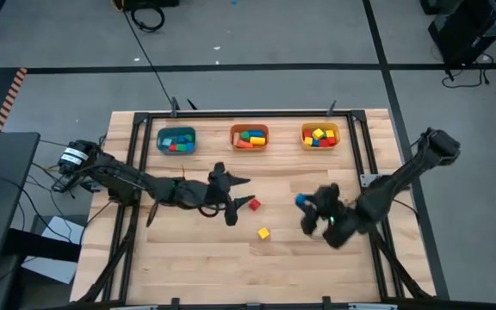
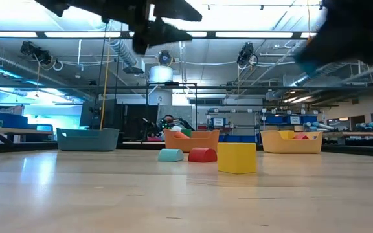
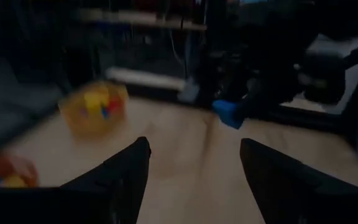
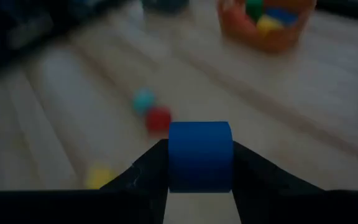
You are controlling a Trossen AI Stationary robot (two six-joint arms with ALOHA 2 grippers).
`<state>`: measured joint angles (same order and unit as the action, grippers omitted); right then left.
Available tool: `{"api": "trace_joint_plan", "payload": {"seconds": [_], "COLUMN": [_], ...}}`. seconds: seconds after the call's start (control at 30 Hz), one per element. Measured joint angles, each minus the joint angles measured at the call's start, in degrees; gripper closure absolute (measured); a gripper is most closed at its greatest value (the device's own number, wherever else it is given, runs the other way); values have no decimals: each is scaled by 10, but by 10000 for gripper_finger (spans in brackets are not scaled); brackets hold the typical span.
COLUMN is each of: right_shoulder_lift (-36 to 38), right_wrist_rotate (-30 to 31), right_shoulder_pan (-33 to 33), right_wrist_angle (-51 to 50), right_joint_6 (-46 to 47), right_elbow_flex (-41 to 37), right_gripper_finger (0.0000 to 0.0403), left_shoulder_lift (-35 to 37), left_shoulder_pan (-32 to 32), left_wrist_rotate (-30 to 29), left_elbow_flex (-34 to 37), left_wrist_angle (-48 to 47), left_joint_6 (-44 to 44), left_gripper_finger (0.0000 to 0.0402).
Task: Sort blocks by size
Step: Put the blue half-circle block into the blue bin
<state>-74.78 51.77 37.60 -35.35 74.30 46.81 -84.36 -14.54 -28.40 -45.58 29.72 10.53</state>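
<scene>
A blue block [image 4: 200,155] is clamped between the two dark fingers [image 4: 146,177] of the right gripper [image 1: 306,207], its flat sides pressed by the pads and its front face projecting just past the fingertips; from the left wrist view the same block [image 3: 229,113] is seen lifted clear of the table [image 1: 196,258]. Ahead of these fingers, on the wood, a red block [image 4: 158,118] and a light blue block [image 4: 144,99] are found close together, the pair well apart from the held block, and a yellow block [image 4: 99,177] is seen off to one side, nearer the fingertips. Farther out, the orange bin [image 4: 267,25] with coloured blocks inside is visible. The fingers [image 3: 129,165] of the left gripper [image 1: 231,196] are spread wide with nothing between them; they are held above the table, the red block [image 1: 253,204] just beside them and the yellow block [image 1: 263,232] a little farther off. Beyond both grippers, along the far edge, the teal bin [image 1: 176,139], the orange bin and the yellow bin [image 1: 320,135] are lined up.
</scene>
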Motion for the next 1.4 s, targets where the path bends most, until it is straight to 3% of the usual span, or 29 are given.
{"api": "trace_joint_plan", "payload": {"seconds": [0.23, 0.37, 0.53, 0.97, 1.4], "right_shoulder_lift": [73, 81, 59, -78, -77], "right_wrist_rotate": [-27, -95, -218, -362, -371], "right_shoulder_pan": [-133, -198, -265, -321, -346], "right_wrist_angle": [300, 527, 717, 725, 645], "right_joint_6": [-217, -380, -430, -430, -433], "right_elbow_flex": [0, 0, 1, 131, 165], "right_gripper_finger": [257, 257, 257, 257, 257], "left_shoulder_lift": [0, 0, 0, 0, 0], "left_shoulder_pan": [3, 3, 14, 41, 37], "left_wrist_rotate": [-10, -54, -65, -67, -132], "left_elbow_flex": [0, 0, -11, -64, -64], "left_wrist_angle": [130, 198, 258, 245, 283], "left_joint_6": [-271, -361, -441, -527, -603], "left_gripper_finger": [143, 143, 143, 143, 143]}}
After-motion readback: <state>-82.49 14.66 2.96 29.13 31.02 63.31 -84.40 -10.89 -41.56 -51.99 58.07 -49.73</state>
